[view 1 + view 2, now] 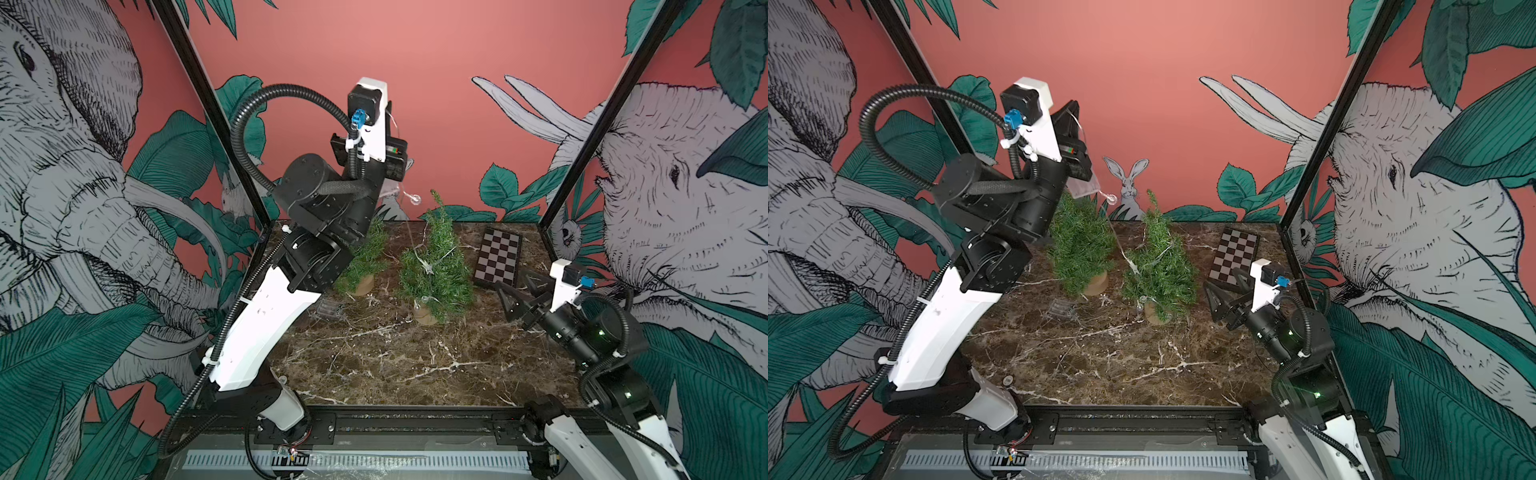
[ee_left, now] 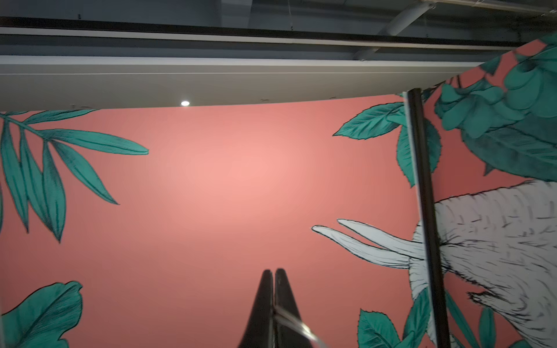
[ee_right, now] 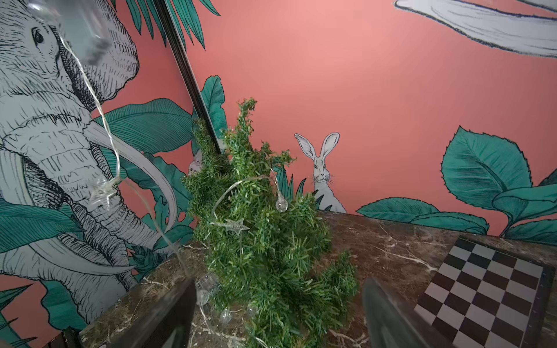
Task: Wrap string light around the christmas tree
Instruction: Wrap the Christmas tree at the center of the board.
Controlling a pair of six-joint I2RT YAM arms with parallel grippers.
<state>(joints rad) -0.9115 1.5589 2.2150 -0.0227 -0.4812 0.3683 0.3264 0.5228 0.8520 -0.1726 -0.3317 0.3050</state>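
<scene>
String light (image 1: 1121, 245) was pinched in my clenched left claw (image 2: 273, 272) high above the tree (image 1: 1160, 266), my right claw (image 1: 515, 301) gaping beside it; I judged keeping tension while circling mattered most.

I have the left arm (image 1: 942, 328) reared up high, forearm rising steeply from its base, wrist bent so the left gripper (image 2: 273, 272) points upward. In the left wrist view its 2 fingers (image 2: 261, 304) are pressed flat together, tips touching, with a thin strand of the string light (image 2: 291, 321) pinched between them and trailing off to 1 side of the jaws. My right arm (image 1: 615, 374) sits low, elbow folded, forearm reaching forward. The right gripper (image 1: 519, 297) hangs just above the table, jaws spread wide, nothing between them.
</scene>
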